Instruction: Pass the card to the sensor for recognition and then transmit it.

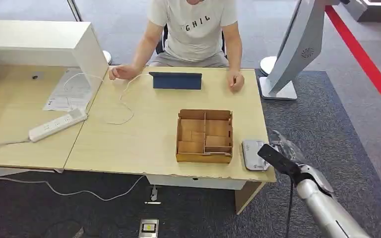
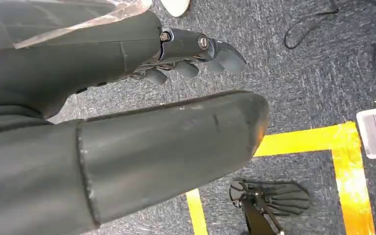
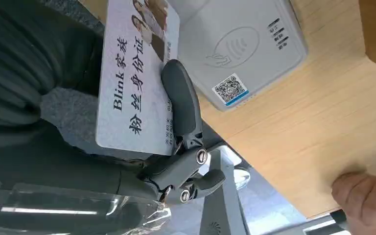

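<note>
Right hand at lower right of the head view, just off the tabletop edge, beside the grey card reader lying at the near right corner. Fingers closed over a white card, thumb behind and a dark finger pressed across its printed face; card held firmly, printed with "Blink" and Chinese characters plus small photos. In the right wrist view, card at upper centre-left, its far end overlapping the edge of the reader, which carries a contactless symbol and a QR sticker; whether card and reader touch cannot be told. A person's hand at the lower right corner of that view, resting on the wood.

Left hand across the left wrist view, hanging over dark carpet with yellow floor tape; fingers apart from the thick thumb, loosely spread, nothing between them.

In the head view: wooden divided box at centre of the tabletop, left of the reader; blue tablet stand above it; seated person at top centre, both hands on the far edge; white power strip at left; white cable looping between.
</note>
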Available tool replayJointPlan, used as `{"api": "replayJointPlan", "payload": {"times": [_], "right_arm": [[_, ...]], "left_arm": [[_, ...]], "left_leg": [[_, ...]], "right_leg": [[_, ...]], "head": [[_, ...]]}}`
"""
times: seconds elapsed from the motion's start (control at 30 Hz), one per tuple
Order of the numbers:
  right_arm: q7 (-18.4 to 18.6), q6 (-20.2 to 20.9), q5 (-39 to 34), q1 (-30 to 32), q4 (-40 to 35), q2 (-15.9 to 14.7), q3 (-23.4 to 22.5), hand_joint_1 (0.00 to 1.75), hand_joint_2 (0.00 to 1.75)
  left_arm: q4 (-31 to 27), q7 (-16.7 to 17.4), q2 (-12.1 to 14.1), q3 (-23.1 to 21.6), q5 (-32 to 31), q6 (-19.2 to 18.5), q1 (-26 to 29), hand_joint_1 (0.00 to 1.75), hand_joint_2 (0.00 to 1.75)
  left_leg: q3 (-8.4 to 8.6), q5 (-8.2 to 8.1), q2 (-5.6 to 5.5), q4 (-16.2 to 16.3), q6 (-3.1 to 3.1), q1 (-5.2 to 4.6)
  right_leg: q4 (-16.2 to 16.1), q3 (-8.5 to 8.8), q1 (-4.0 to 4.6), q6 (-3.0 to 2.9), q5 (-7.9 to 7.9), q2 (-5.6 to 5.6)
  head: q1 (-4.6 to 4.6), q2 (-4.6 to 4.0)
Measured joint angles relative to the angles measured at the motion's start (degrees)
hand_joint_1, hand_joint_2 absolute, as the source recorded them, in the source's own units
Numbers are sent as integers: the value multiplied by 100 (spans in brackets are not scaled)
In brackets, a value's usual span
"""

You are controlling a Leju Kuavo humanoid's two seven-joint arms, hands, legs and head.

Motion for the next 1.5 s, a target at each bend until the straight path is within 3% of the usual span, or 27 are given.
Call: {"api": "replayJointPlan", "payload": {"times": [0.57, 0.73, 0.93, 1.1, 1.27, 1.5], "right_arm": [[17, -74, -232, 167, -226, -234, -153, 175, 175], [241, 284, -85, -378, -706, -374, -208, 175, 175], [258, 669, 188, -1478, -1312, -371, -201, 175, 175], [190, 782, 573, -2453, -1423, -140, -116, 175, 175], [179, 708, 955, -3165, -1064, 293, 64, 175, 175], [455, 745, 1316, -3624, -359, 865, 279, 175, 175]], "left_arm": [[7, 9, 33, -55, 68, -11, 79, 0, 0], [9, -55, 35, -66, 37, -66, 76, 0, 0], [9, -33, 33, -112, -42, -66, 11, 0, 0], [7, 15, 6, -208, -96, -72, -146, 0, 0], [7, 142, -18, -300, -162, -92, -325, 0, 0], [4, 260, -52, -387, -230, -133, -460, 0, 0]], "left_leg": [[1, 1, 0, 0, 0, -1], [-9, 12, 4, 1, -1, -3], [-26, 28, 2, 1, -4, -1], [-26, 34, 1, 0, -10, 0], [-29, 35, 2, 0, -12, 0], [-32, 36, -2, 0, -13, 2]], "right_leg": [[0, 5, -1, 0, 4, 0], [4, -7, -2, 1, 17, 3], [11, -29, -2, -5, 27, 3], [18, -33, -1, -8, 29, 3], [22, -38, 0, -9, 29, 3], [22, -40, 1, -9, 30, 3]], "head": [[-2, 0], [-2, 0], [0, 0], [-2, 0], [0, 0], [0, 0]]}}
